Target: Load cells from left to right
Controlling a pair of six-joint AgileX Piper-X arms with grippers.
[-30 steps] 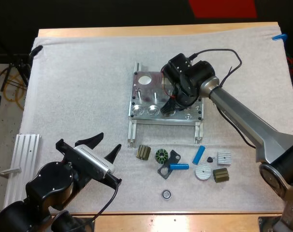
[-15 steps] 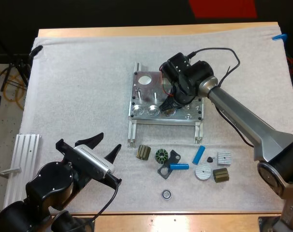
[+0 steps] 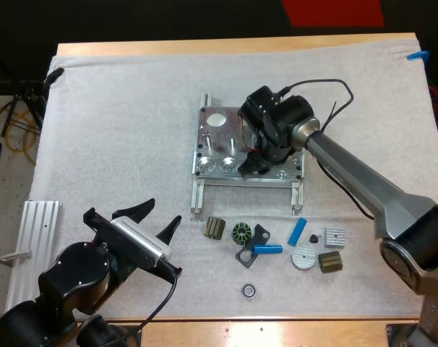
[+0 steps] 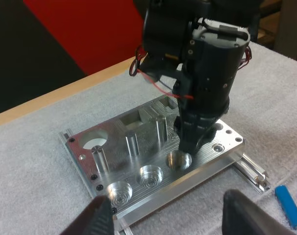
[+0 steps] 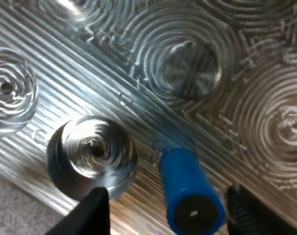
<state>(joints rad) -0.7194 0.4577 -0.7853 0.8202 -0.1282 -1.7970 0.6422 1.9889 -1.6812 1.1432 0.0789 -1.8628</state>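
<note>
The metal fixture (image 3: 219, 137) lies mid-mat, with a row of round pockets (image 4: 151, 175) along its near edge. My right gripper (image 3: 254, 165) hangs low over that row, open around a blue cylinder (image 5: 190, 196). The cylinder's tip stands just beside an empty pocket (image 5: 92, 156). From the left wrist view, the right gripper (image 4: 190, 147) stands at the rightmost of three pockets (image 4: 180, 159). My left gripper (image 3: 157, 218) is open near the mat's front left, its fingers (image 4: 97, 218) holding nothing. Two loose blue cylinders (image 3: 298, 231) (image 3: 267, 249) lie in front of the fixture.
Small parts lie in a row before the fixture: an olive block (image 3: 215, 228), a dark ring (image 3: 241, 233), a black bracket (image 3: 249, 251), a silver disc (image 3: 303, 257), a bearing (image 3: 248, 290). An aluminium rail (image 3: 31, 246) lies off the mat at left.
My right gripper has shifted a little lower over the fixture's front pockets and opened around the blue cylinder. The left arm has not moved.
</note>
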